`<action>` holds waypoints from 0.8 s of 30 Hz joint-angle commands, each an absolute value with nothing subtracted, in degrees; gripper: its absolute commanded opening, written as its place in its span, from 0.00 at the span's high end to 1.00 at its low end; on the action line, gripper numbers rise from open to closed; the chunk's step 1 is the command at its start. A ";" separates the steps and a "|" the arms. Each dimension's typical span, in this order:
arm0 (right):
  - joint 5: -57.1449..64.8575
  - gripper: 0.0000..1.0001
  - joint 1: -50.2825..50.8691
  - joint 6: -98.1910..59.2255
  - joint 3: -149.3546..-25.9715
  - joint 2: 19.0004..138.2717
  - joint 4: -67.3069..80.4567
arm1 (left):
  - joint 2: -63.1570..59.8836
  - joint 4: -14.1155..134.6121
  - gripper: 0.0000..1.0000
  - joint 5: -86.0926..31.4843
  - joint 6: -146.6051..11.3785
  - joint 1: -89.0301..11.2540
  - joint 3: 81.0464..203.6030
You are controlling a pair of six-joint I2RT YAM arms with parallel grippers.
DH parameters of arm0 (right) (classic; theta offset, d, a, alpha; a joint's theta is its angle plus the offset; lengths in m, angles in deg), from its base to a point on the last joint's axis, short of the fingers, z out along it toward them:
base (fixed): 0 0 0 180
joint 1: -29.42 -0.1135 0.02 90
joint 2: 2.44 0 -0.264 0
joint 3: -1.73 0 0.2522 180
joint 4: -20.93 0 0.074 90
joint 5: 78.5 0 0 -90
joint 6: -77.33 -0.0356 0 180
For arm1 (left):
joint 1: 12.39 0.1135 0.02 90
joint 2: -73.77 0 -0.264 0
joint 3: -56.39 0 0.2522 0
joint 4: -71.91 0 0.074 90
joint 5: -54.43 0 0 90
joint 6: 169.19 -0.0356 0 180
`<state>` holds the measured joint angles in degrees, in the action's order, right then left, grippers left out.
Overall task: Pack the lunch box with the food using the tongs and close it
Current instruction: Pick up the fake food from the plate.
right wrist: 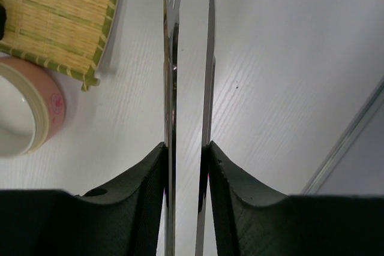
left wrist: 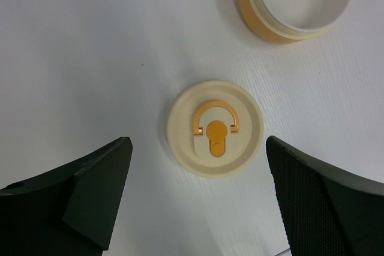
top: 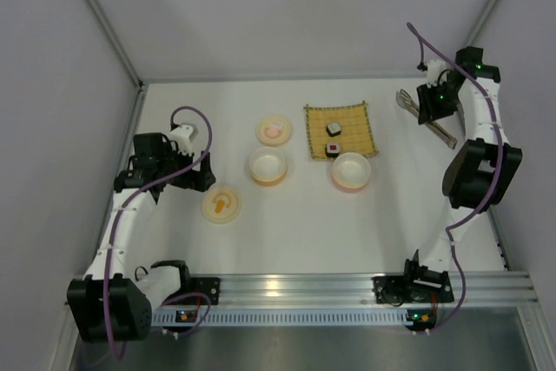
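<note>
Silvery tongs (right wrist: 170,88) number one, food cubes (top: 334,129) two.

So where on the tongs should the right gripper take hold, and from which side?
Across both arms, well back from the forked tips, coming down from above. The tongs sit on edge, their thin arms side by side with flat faces outward, so the right gripper can press one finger on each, as it does here. Squeezing should then close the tips.

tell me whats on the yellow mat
A dark food cube and a pink-topped food cube sit on the mat. Whatever lies under the mat is hidden.
</note>
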<state>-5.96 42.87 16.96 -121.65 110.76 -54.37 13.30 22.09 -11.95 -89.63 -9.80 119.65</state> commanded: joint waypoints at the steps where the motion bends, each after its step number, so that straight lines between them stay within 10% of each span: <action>1: -10.82 0.68 43.75 22.57 -127.07 106.72 -64.62 | 14.71 22.99 0.02 -9.90 -90.18 -9.84 120.60; 24: -37.36 0.72 34.53 22.68 -112.96 97.05 -75.81 | 29.48 26.86 0.02 15.04 -105.37 -10.19 123.65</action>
